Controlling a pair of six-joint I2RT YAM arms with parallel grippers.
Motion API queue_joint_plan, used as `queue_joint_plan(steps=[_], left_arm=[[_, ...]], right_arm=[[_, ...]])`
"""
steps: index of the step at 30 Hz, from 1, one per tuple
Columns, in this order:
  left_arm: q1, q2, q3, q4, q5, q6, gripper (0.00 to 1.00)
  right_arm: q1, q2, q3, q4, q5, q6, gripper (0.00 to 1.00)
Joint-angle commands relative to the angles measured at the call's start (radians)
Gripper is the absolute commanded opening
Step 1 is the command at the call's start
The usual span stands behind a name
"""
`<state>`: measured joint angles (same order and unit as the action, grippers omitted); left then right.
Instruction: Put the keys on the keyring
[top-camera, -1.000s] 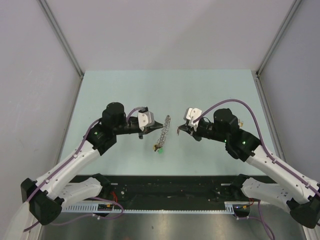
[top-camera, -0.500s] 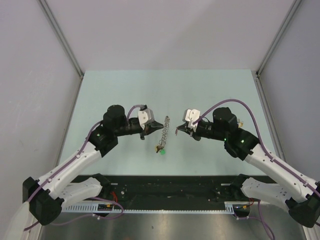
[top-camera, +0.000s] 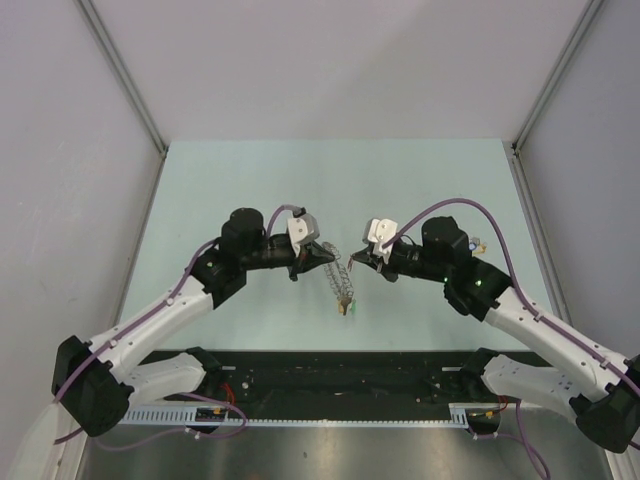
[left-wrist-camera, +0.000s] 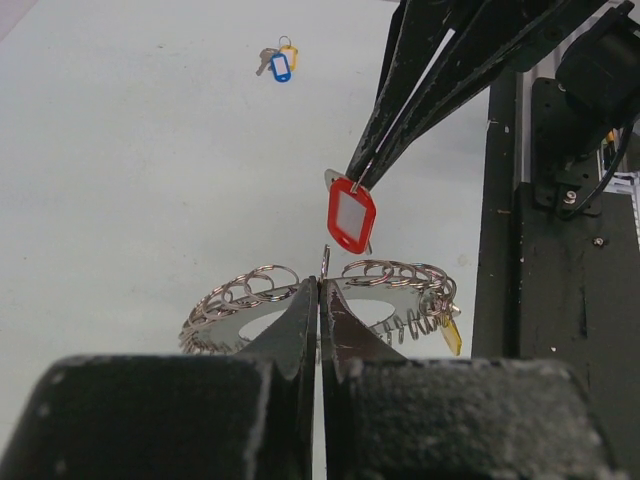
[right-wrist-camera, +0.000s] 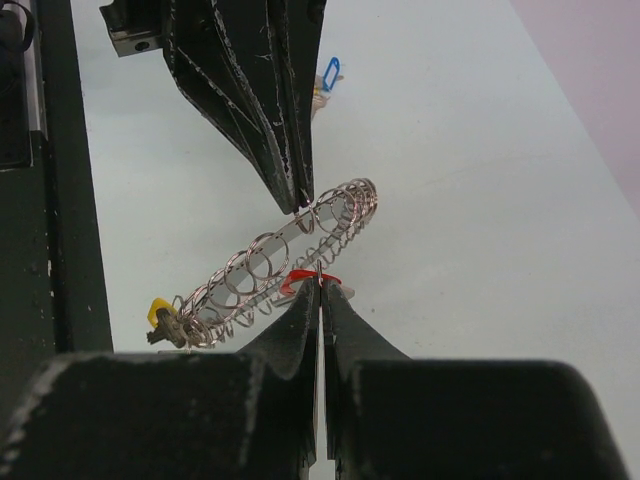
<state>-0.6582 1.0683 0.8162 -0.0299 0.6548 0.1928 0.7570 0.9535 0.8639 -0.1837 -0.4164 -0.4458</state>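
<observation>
My left gripper (top-camera: 322, 252) is shut on a wire of the keyring (top-camera: 342, 280), a long silvery coil of loops that hangs off the table. It shows in the left wrist view (left-wrist-camera: 240, 295) and the right wrist view (right-wrist-camera: 250, 270). A yellow tag (left-wrist-camera: 450, 335) dangles from its far end. My right gripper (top-camera: 353, 262) is shut on the small ring of the red key (left-wrist-camera: 352, 215), held just above the coil, tips a short way from my left gripper. The red key (right-wrist-camera: 300, 280) also shows in the right wrist view.
A blue key with a yellow one (left-wrist-camera: 280, 62) lies on the pale green table (top-camera: 250, 180) away from the grippers; blue also shows in the right wrist view (right-wrist-camera: 330, 72). The black rail (top-camera: 340, 375) runs along the near edge.
My left gripper has carried the keyring slightly to the right, nearer to the right gripper's tips. The hanging end swung right with it. The right gripper has barely moved.
</observation>
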Motion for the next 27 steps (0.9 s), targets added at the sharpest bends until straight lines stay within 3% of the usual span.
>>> queue_joint_plan(steps=[1,27], left_arm=[[-0.011,0.002,0.023,0.074,0.019,-0.032,0.00],[-0.015,0.028,0.024,0.090,0.069,-0.046,0.00]], right_arm=[[-0.004,0.021,0.001,0.046,-0.013,-0.001,0.00],[-0.004,0.070,0.000,0.038,-0.045,-0.022,0.00]])
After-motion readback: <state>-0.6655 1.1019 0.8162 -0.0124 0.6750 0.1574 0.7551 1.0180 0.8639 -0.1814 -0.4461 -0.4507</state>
